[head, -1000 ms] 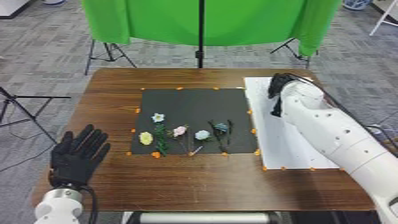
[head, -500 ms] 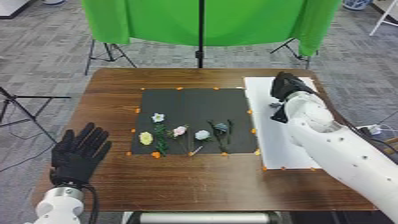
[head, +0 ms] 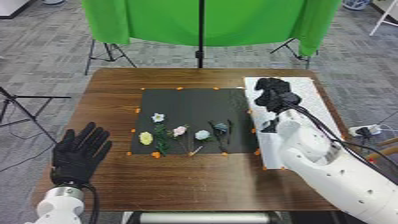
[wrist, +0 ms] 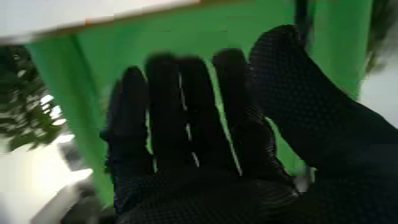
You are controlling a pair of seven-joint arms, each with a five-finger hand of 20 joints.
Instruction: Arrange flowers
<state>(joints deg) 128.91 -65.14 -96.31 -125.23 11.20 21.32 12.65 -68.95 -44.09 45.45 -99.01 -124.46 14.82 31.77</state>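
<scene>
The right hand's fingers (wrist: 164, 115) are straight, the thumb (wrist: 306, 95) apart; we see nothing gripped. Beneath them we note the white board (head: 306, 89). Left of the fingers and nearer the robot, on the black mat (head: 182, 100), lie 1 white flower (head: 158, 117), 1 yellow flower (head: 146, 138) and 1 pink flower (head: 179, 131) (among others). Farther left, the left hand (head: 75, 157) is spread, unloaded. We judge the step as pre-grasp; next, we should lower the fingers leftward and pinch 1 stem.
</scene>
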